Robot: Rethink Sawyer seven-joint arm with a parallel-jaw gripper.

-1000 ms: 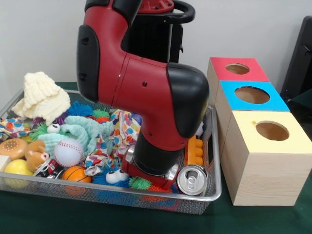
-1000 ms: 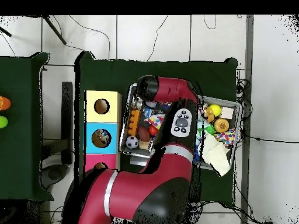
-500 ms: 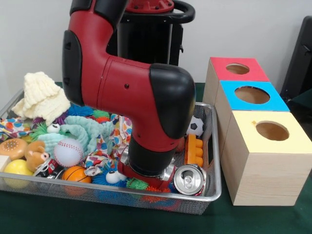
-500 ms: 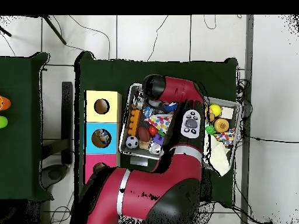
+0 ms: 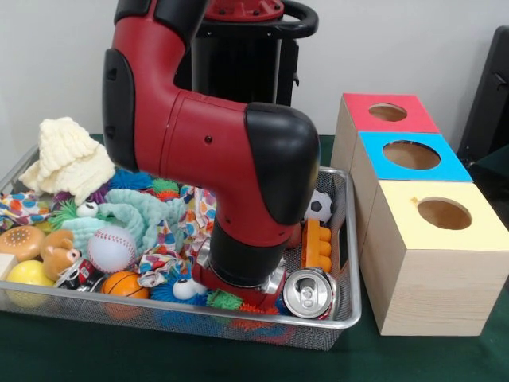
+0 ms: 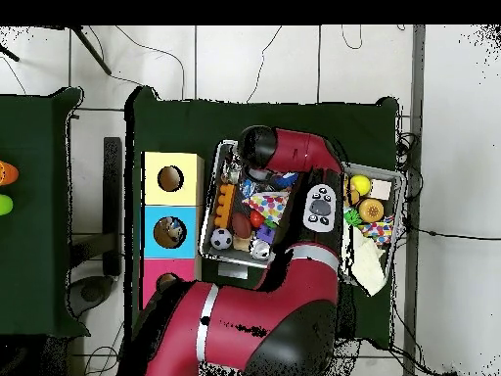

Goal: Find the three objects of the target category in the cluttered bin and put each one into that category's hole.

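Note:
The red arm's wrist (image 5: 242, 267) reaches down into the wire mesh bin (image 5: 343, 317), at its front right part. The gripper (image 5: 238, 293) is pushed into the clutter there, among blue and green fuzzy toys with googly eyes (image 5: 189, 290), and most of it is hidden. A silver soda can (image 5: 312, 294) lies just right of it. Beside the bin stand three wooden boxes with round holes: red top (image 5: 387, 112), blue top (image 5: 411, 155), yellow top (image 5: 444, 213). From overhead the wrist (image 6: 256, 147) covers the bin's corner near the yellow box (image 6: 170, 178).
Elsewhere in the bin lie an orange block (image 5: 318, 245), a soccer ball (image 5: 320, 207), a baseball (image 5: 111, 248), a small basketball (image 5: 126, 283), a yellow ball (image 5: 30, 274), a cream knit hat (image 5: 70, 159) and patterned cloths. The bin's right wall stands close to the boxes.
Over the last second the arm swung left in the front view, uncovering the soccer ball and more of the orange block. In the last half second it has hardly moved.

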